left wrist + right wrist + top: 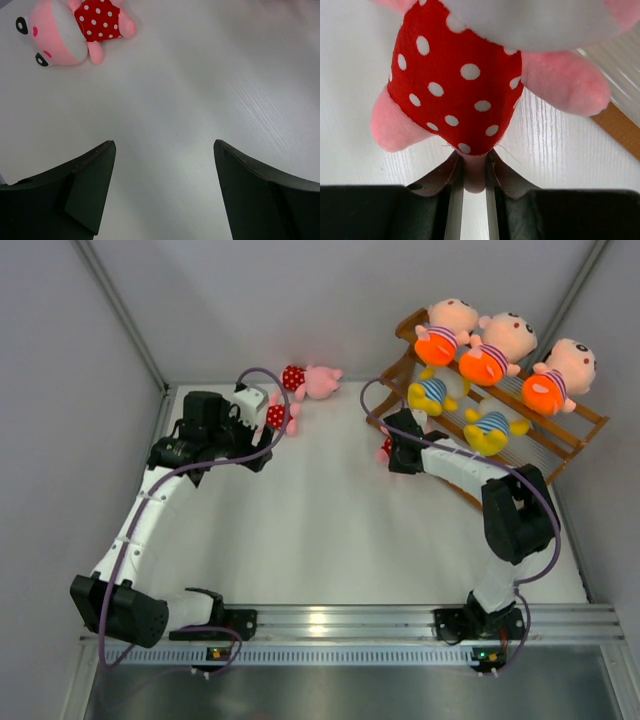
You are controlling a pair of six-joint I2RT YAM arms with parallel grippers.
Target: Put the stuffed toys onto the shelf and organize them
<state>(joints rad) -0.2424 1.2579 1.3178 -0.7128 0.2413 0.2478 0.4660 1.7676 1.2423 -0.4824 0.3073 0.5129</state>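
The brown wooden shelf [575,435] stands at the back right. Three peach-headed stuffed toys [500,345] sit on its top tier and two yellow ones [432,392] on the tier below. My right gripper [392,445] is at the shelf's left end, its jaws narrow and shut on the leg of a pink polka-dot toy [455,85]; the toy's body fills the right wrist view above the gripper [474,157]. A corner of the shelf rail [620,130] shows beside it. My left gripper [162,142] hangs open over bare table, with another pink toy [60,35] lying to the back right of it.
A third pink toy [310,380] lies at the back of the white table [320,520], near the rear wall. Grey walls close in the left, rear and right sides. The arms' metal base rail [340,620] runs along the near edge.
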